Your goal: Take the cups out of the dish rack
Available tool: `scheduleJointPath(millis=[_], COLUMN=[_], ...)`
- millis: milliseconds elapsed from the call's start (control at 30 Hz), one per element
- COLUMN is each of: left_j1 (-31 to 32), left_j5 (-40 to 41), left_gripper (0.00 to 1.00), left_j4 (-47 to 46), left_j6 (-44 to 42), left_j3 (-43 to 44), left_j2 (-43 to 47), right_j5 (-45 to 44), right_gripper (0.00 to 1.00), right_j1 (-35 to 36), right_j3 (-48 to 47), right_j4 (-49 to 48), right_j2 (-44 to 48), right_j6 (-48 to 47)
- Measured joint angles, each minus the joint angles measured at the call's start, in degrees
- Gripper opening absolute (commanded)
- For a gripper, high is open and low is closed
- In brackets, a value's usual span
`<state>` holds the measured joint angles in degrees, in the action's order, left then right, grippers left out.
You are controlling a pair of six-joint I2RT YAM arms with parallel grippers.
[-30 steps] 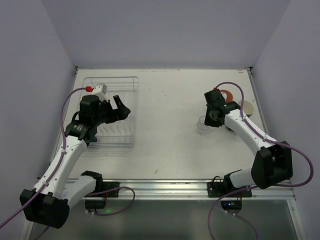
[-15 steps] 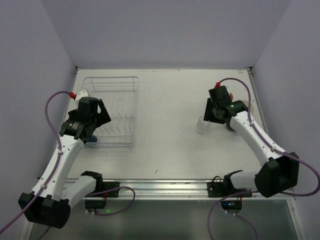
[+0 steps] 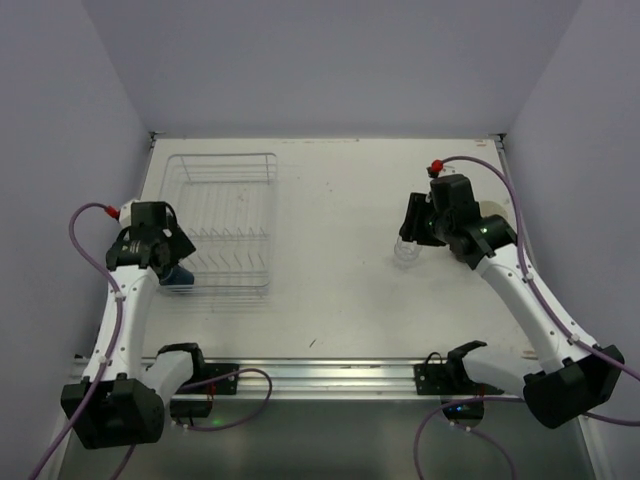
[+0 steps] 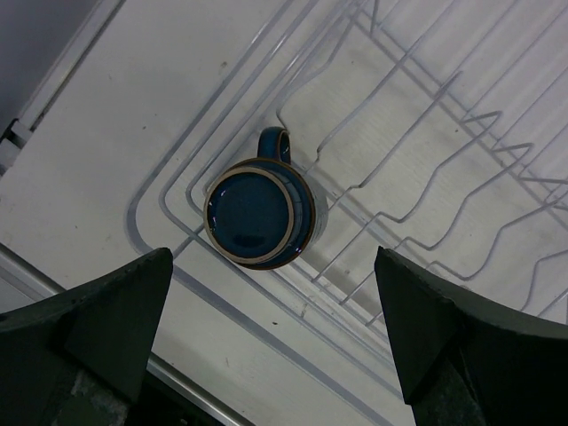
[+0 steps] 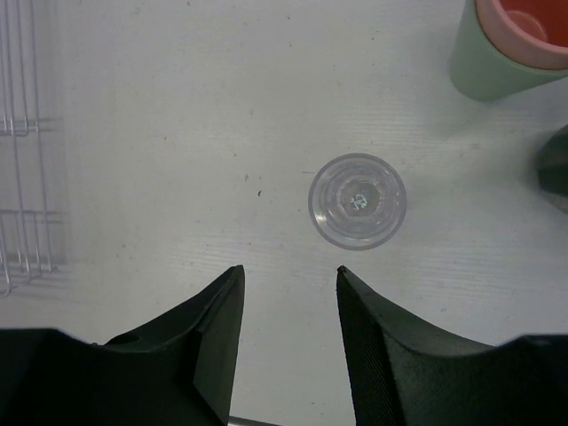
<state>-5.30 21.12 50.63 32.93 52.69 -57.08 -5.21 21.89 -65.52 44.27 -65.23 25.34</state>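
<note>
The blue mug [image 4: 260, 213] stands upside down in a corner of the dish rack [image 3: 222, 157], straight ahead of my left claw [image 4: 272, 257]. That claw's fingers are spread wide and hold nothing. The clear glass [image 5: 357, 200] stands on the table [image 5: 177, 106], just ahead and a little right of my right claw [image 5: 288, 271], which is parted narrowly and touches nothing. Farther ahead and to the right, a salmon-pink cup [image 5: 524, 22] sits nested in a mint-green cup [image 5: 484, 71].

Half a second ago my left wrist hung over the rack's near-left part. It has since swung out toward the table's left edge. The glass has not moved.

The mug is glossy, with a tan rim and a small loop handle. The rack is thin pale wire.
</note>
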Motion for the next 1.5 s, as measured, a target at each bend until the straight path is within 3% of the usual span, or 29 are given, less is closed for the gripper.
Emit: scheduleJointPath(millis=[333, 1500], left_j1=[-3.7, -5.7], left_j5=[-6.2, -8.9], left_gripper=[1.00, 1.00], left_j4=[-0.4, -5.6], left_j6=[-0.2, 0.5], left_j3=[-2.3, -3.5], left_j2=[-4.3, -12.3], right_j5=[3.5, 4.7], right_gripper=[0.49, 0.49], right_j1=[2.2, 2.5], right_j3=[0.6, 1.4], right_j4=[-1.8, -2.8], right_j2=[0.2, 2.8], right_j6=[-0.9, -1.4])
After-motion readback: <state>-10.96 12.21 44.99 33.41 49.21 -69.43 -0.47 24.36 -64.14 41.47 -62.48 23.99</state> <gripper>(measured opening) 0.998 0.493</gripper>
